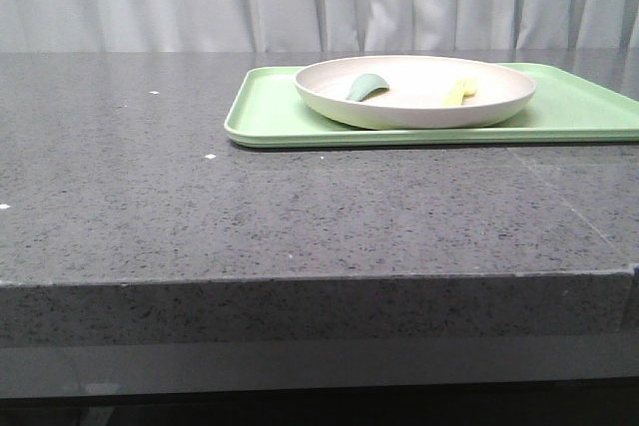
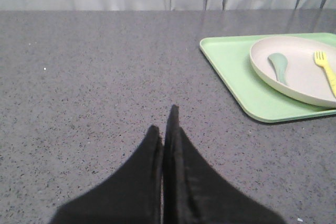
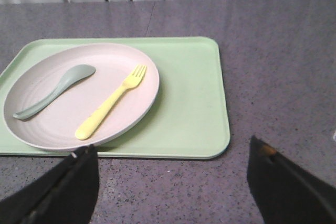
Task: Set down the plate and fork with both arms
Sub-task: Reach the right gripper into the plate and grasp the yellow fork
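The cream plate (image 1: 414, 92) sits on a light-green tray (image 1: 270, 112) at the table's far right. It also shows in the left wrist view (image 2: 299, 77) and the right wrist view (image 3: 58, 114). The pale-yellow fork (image 3: 111, 102) lies in the plate, right of a grey-green spoon (image 3: 55, 90); the fork also shows in the front view (image 1: 457, 92) and the left wrist view (image 2: 326, 71). My left gripper (image 2: 164, 121) is shut and empty over bare table left of the tray. My right gripper (image 3: 173, 153) is open, just short of the tray's near edge. Neither gripper shows in the front view.
The table (image 1: 200, 197) is dark speckled stone with a front edge close to the camera. Grey curtains hang behind it. The spoon (image 1: 366, 87) lies in the plate's left half.
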`<action>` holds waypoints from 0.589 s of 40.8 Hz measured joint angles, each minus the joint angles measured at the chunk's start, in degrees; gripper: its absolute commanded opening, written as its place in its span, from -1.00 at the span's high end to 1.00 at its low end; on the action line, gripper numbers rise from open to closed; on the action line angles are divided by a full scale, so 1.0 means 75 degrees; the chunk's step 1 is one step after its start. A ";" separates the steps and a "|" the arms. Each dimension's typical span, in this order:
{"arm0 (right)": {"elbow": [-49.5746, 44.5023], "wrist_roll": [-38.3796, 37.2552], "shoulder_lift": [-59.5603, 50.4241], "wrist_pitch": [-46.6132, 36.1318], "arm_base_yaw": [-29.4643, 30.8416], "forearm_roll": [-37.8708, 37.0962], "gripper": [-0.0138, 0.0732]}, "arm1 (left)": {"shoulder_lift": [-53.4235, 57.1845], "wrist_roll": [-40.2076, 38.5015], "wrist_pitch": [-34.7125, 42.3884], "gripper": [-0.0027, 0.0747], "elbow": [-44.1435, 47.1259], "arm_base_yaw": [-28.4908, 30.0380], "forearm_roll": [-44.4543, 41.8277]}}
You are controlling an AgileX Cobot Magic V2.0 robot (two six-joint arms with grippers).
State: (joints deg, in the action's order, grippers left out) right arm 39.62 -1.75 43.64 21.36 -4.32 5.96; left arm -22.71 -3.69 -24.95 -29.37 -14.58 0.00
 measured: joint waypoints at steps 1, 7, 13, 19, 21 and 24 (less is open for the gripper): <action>0.0133 0.0000 0.0199 0.0055 -0.0047 0.0001 -0.70 | 0.0021 0.0000 0.0000 0.98 0.0000 0.0000 0.0000; 0.1332 0.0000 0.1801 0.0350 -0.0644 0.0081 -0.70 | 0.0053 0.0000 0.0000 0.98 0.0005 0.0000 0.0000; 0.2452 0.0000 0.3317 0.0433 -0.1321 0.0158 -0.70 | 0.0053 0.0000 0.0000 0.98 0.0005 0.0000 0.0000; 0.3650 -0.0128 0.4877 0.0811 -0.1589 0.0301 -0.70 | 0.0053 0.0000 0.0000 0.98 0.0005 0.0000 0.0000; 0.4016 -0.0263 0.5295 0.1039 -0.1601 0.0301 -0.70 | 0.0053 0.0000 0.0000 0.98 0.0005 0.0000 0.0000; 0.4520 -0.0428 0.5853 0.1407 -0.1601 0.0314 -0.70 | 0.0053 0.0000 0.0000 0.98 0.0005 0.0000 0.0000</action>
State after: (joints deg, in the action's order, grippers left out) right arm 73.52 -4.96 87.54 31.92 -16.33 8.32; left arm -22.32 -3.69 -24.95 -29.34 -14.58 0.00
